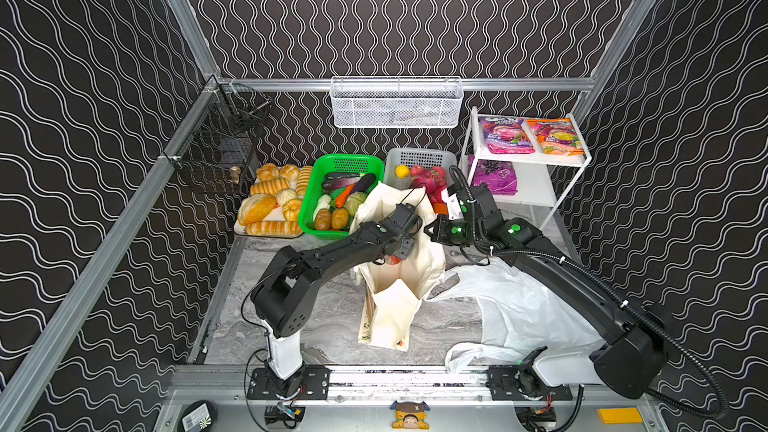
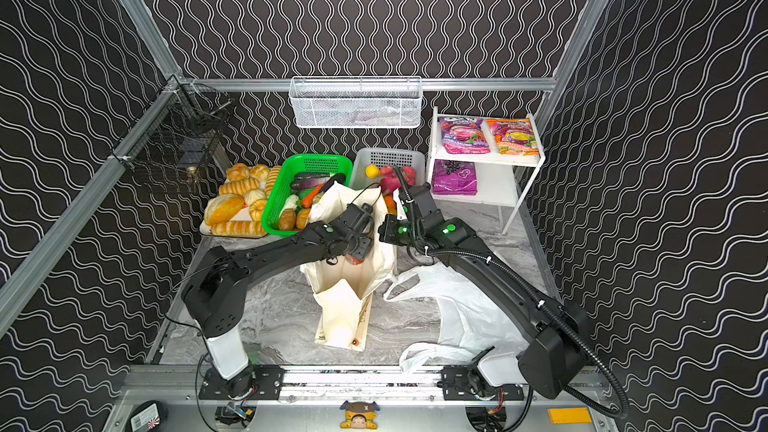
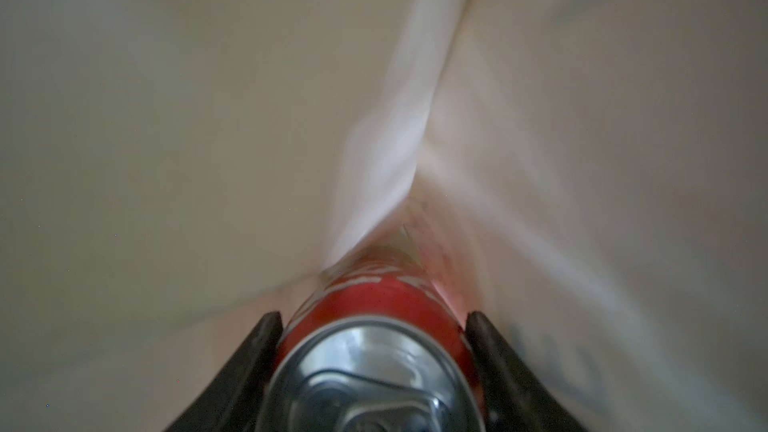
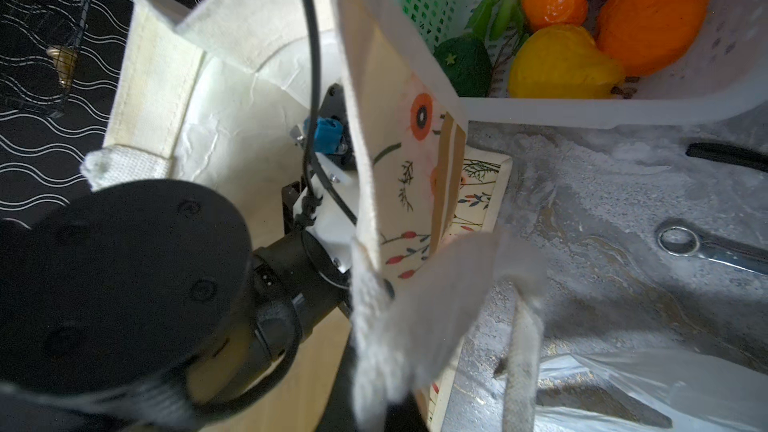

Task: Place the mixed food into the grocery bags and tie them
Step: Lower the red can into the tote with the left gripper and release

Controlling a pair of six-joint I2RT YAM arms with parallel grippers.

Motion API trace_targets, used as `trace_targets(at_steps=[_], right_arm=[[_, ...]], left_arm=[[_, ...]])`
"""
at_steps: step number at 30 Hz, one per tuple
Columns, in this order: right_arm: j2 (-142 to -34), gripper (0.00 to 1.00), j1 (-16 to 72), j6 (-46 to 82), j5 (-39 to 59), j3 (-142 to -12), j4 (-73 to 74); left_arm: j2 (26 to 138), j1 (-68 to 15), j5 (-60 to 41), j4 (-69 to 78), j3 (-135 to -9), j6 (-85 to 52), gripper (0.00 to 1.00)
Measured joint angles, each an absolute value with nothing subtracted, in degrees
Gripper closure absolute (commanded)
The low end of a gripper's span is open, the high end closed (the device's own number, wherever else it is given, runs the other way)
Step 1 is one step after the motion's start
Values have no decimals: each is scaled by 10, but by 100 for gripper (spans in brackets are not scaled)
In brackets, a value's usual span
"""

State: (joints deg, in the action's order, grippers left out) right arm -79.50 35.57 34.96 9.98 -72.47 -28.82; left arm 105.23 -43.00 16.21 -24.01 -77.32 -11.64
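The grey marbled table (image 1: 316, 326) carries a cream tote bag (image 1: 395, 309) standing open at its middle. A white plastic bag (image 1: 519, 305) sprawls flat just right of the tote bag. Behind and to the right of the tote bag, a white shelf (image 1: 534, 184) bears two purple snack packets (image 1: 505, 135). A green basket (image 1: 309, 201) against the tote bag's far left side holds a cabbage (image 1: 355, 203) and potatoes (image 1: 331, 219). The right gripper (image 1: 430, 229) is pinched tight on the tote bag's right rim. The left gripper (image 3: 373, 317) reaches inside the tote bag, its jaws partly spread and clamped on a red can (image 3: 374, 305).
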Motion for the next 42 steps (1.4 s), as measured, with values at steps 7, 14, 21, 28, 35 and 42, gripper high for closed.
trace_targets(at_steps=[7,14,21,28,35,42], right_arm=[[-801,92,355,350,95,-725,-288],[-806,84,356,349,92,-728,-293],[-806,70,356,349,89,-730,-299],[-803,51,355,349,85,-734,-311],[-791,37,352,349,80,-741,-321],[-753,26,347,349,59,-747,-325]], left_arm=[[1064,-430,166,-206,-769,-117,64],[1073,-430,168,-212,-786,-117,43],[1058,-429,137,-259,-792,-116,28],[1034,-429,110,-276,-806,-116,17],[1009,-429,98,-285,-815,-116,13],[985,-429,86,-296,-832,-114,9]])
